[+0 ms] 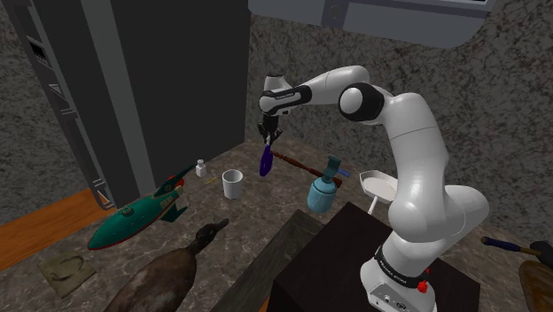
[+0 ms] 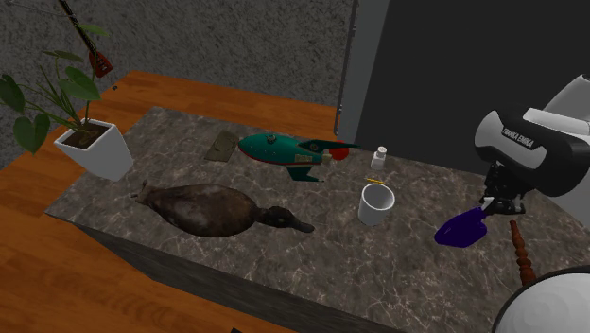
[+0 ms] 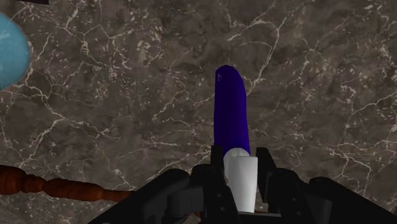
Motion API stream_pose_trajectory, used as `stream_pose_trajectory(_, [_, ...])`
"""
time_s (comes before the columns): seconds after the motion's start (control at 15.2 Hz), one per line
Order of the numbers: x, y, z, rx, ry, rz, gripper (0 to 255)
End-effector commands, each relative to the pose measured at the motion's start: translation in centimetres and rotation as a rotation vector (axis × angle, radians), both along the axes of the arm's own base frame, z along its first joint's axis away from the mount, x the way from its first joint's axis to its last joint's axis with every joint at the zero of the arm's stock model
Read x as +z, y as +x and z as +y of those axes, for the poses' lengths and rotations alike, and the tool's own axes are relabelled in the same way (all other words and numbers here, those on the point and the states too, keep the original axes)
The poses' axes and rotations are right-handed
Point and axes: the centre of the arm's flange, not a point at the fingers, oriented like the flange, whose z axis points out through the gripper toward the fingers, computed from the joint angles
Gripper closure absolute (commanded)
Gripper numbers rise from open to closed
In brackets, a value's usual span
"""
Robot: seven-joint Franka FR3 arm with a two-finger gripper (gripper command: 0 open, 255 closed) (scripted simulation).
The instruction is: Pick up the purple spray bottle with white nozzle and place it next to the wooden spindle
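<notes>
Gripper [image 1: 268, 135] first: we see its two black fingers closed on the white nozzle [image 3: 242, 181] of the purple bottle [image 3: 230, 108], one finger on each side, so the bottle is firmly in its grasp. The body of the bottle points away from the hand toward the marbled counter [image 2: 189, 255]. In the shoulder view the bottle hangs straight down under the hand and looks raised off the stone. In the second exterior view it leans at a slant beneath the wrist. We find the spindle [image 1: 301, 164], dark reddish turned wood, lying flat on the counter just behind the bottle in the shoulder view. From the wrist it shows off to one side of the fingers, apart from the bottle. A white cup [image 2: 376, 204] stands upright near the bottle, on the shoulder view's left of it, and a small vial [image 2: 380, 158] stands just past the cup. A blue sprayer [image 1: 324, 191] stands on the other side of the spindle, nearer the stand. Farther along the counter lie a teal rocket [image 2: 284, 149] and a brown duck [image 2: 213, 210], both well apart from the bottle.
</notes>
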Motion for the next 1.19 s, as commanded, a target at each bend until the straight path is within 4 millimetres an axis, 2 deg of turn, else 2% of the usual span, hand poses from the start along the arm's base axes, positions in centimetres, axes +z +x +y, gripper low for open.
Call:
stream_pose_trajectory(0.0, [0.0, 0.0, 0.0, 0.000, 0.000, 0.000, 0])
stream_pose_trajectory(0.33, [0.0, 0.0, 0.0, 0.000, 0.000, 0.000, 0])
stream_pose_trajectory(0.59, [5.0, 0.0, 0.2, 0.000, 0.000, 0.000, 0])
stream_pose_trajectory(1.12, [5.0, 0.0, 0.2, 0.000, 0.000, 0.000, 0])
